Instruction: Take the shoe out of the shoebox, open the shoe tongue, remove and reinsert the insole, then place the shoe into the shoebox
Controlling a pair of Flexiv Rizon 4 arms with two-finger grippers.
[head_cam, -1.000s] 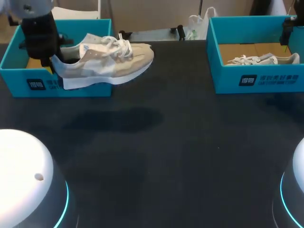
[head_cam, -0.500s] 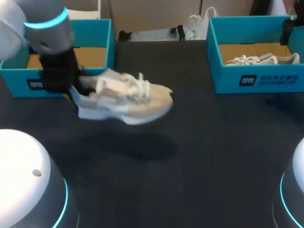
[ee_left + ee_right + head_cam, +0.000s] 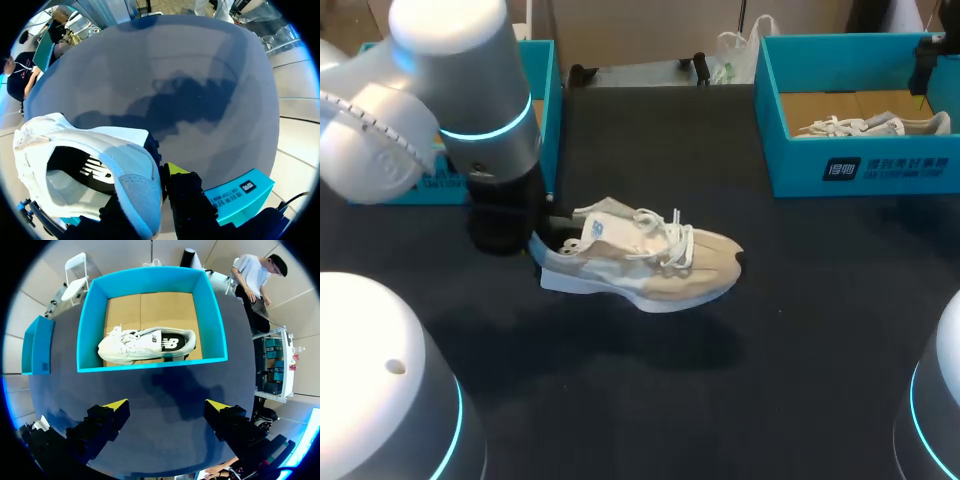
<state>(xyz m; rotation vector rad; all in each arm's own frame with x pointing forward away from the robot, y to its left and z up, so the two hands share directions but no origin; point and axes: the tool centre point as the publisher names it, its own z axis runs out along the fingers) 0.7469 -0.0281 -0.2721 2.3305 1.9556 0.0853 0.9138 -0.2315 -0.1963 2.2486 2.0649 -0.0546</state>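
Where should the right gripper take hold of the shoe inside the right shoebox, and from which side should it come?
Probably the heel collar of the shoe, at the end away from the laces. Come straight down from above, with one of the fingers inside the open mouth and the other outside the heel. The shoebox walls block any sideways approach, and the open right gripper looks down into it.

Head view: fixed above and behind the robot, facing down on the black matte table (image 3: 770,330); left wrist view: very near the heel of the beige-and-white laced sneaker (image 3: 135,185), facing the table beyond; right wrist view: high above the right-hand turquoise cardboard shoebox (image 3: 150,280), facing down; head view shares both objects.
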